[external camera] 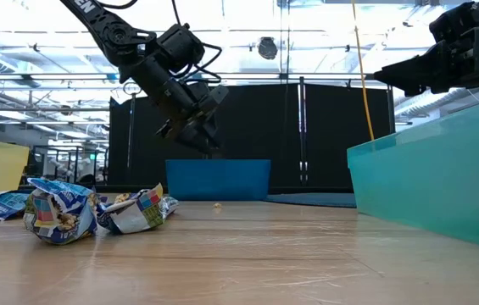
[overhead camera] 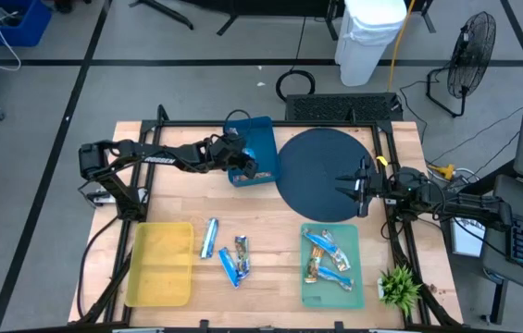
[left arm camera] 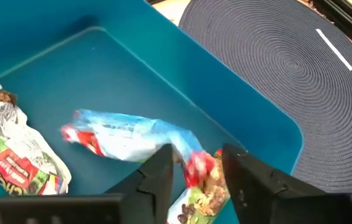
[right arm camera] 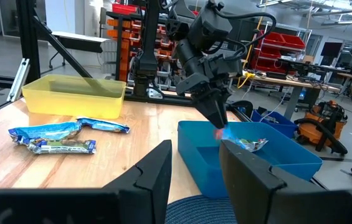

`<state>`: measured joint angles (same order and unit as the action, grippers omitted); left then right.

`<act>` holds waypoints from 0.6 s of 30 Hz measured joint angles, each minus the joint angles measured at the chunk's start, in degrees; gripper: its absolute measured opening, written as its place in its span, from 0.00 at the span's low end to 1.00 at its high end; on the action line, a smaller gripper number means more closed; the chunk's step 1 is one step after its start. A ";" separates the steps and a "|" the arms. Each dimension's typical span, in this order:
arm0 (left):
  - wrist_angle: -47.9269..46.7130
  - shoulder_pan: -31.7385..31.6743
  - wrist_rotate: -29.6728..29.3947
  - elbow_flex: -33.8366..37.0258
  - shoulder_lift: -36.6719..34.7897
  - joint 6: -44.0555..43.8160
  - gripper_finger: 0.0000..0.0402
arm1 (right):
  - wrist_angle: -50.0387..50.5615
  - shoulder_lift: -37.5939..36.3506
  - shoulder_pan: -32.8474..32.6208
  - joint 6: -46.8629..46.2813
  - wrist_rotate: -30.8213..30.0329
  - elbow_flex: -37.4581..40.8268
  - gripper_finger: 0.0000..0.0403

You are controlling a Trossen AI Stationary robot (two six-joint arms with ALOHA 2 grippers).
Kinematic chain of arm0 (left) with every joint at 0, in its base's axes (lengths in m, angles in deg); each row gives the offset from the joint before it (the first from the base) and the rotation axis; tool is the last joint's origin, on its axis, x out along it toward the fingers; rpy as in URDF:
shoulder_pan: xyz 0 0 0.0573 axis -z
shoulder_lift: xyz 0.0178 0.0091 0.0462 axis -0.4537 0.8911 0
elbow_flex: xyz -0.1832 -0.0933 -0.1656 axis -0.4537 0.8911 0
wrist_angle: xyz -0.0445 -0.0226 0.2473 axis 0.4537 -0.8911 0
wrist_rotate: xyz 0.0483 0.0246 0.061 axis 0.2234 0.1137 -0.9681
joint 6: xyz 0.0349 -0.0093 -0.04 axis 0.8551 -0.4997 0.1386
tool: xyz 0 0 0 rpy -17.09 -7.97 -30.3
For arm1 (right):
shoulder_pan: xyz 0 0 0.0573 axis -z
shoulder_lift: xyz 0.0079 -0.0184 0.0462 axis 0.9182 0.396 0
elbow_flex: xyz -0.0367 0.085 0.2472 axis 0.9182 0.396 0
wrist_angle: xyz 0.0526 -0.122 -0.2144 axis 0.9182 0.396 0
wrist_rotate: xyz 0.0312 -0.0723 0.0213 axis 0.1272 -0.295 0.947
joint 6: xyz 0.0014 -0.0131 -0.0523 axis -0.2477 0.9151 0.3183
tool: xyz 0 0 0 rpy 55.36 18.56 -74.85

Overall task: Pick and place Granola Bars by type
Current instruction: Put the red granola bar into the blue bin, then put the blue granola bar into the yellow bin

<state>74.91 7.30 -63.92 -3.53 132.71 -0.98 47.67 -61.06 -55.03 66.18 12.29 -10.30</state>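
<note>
The blue-and-red granola bar (left arm camera: 129,138) is falling into the blue tray (overhead camera: 263,141), beside a green-wrapped bar (left arm camera: 10,155). The left gripper (left arm camera: 195,169) hovers directly above it, fingers parted and empty. Several bars lie in the green tray (overhead camera: 355,291). Three bars (overhead camera: 227,252) remain unsorted on the table (overhead camera: 261,296); the yellow tray (overhead camera: 161,265) holds none. The right gripper (overhead camera: 361,188) waits over the round mat (overhead camera: 317,171), fingers apart and empty. Judged roughly two-thirds complete.
</note>
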 joint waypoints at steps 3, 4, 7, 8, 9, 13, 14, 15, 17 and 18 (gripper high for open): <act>-0.03 0.00 -0.29 0.00 -0.02 -0.30 0.43 | 0.00 0.01 0.02 0.00 0.00 0.00 0.31; -0.02 0.00 -0.44 0.00 -0.02 -0.30 0.45 | 0.00 0.01 0.01 -0.01 0.00 0.00 0.31; -0.02 0.00 -0.57 0.00 -0.02 -0.19 0.50 | 0.00 0.01 0.02 -0.01 0.00 0.00 0.31; -0.07 0.00 -0.68 0.00 -0.02 -0.02 0.51 | 0.00 0.01 0.00 -0.01 0.00 0.00 0.31; -0.18 0.00 -0.68 0.00 -0.02 0.17 0.52 | 0.00 0.01 0.01 -0.01 0.00 0.00 0.31; -0.30 0.00 0.81 0.00 -0.02 0.40 0.53 | 0.00 0.01 0.00 0.00 0.00 0.00 0.31; -0.30 0.00 1.98 0.00 -0.02 0.40 0.53 | 0.00 0.01 0.02 0.00 0.00 0.00 0.31; -0.30 0.00 3.43 0.00 -0.02 0.42 0.53 | 0.00 0.01 0.01 -0.01 0.00 0.00 0.31; -0.30 0.00 7.86 0.00 -0.04 0.40 0.53 | 0.00 0.01 0.00 -0.01 0.00 0.00 0.31; -0.30 0.00 10.60 0.00 -0.04 0.38 0.53 | 0.00 0.00 0.02 0.01 0.00 0.00 0.31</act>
<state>74.61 7.30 -53.32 -3.53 132.66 -0.60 47.67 -61.07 -55.01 66.19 12.29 -10.30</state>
